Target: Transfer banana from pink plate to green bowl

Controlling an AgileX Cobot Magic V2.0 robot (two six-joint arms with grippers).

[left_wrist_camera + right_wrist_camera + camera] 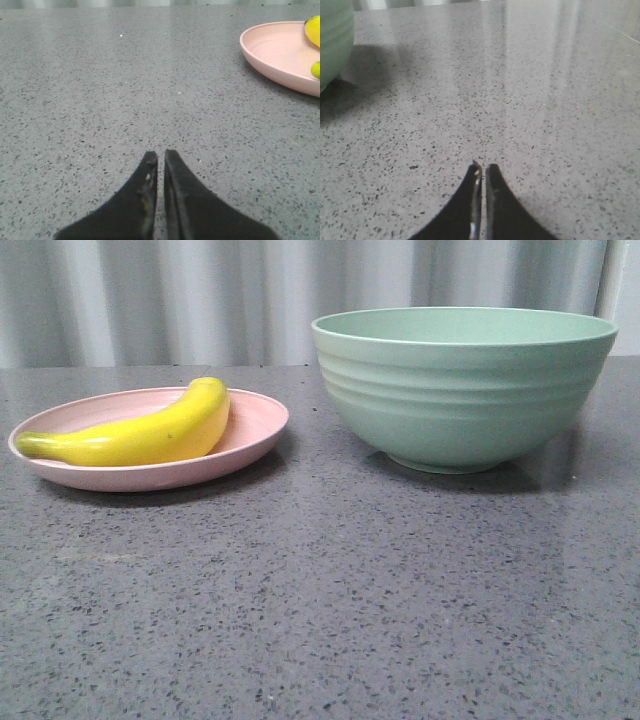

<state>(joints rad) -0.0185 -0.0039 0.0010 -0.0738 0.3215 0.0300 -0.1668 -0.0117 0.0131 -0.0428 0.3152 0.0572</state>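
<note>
Front view, left half of frame: banana lying on its side in the plate, greenish stem end at far left near the rim, dark-tipped end up toward frame centre, curve bowed downward. Still on the plate, not in the bowl. Right half of frame: bowl, upright on its small foot, ridged outside, clearly taller than the plate and standing apart from it, with bare grey speckled table between and filling the whole lower frame. Pale curtain across the top. No arm or gripper visible in this view.

Left wrist view: left gripper at bottom centre, 2 dark fingers drawn almost together with only a thin slit between, nothing held, over bare table. At upper right, part of the plate rim, with 2 small yellow bits of banana at the frame's right edge.

Right wrist view: right gripper at bottom centre, fingers likewise nearly touching, empty, above the table. At upper left edge, a slice of the bowl's green wall and its shadow.
</note>
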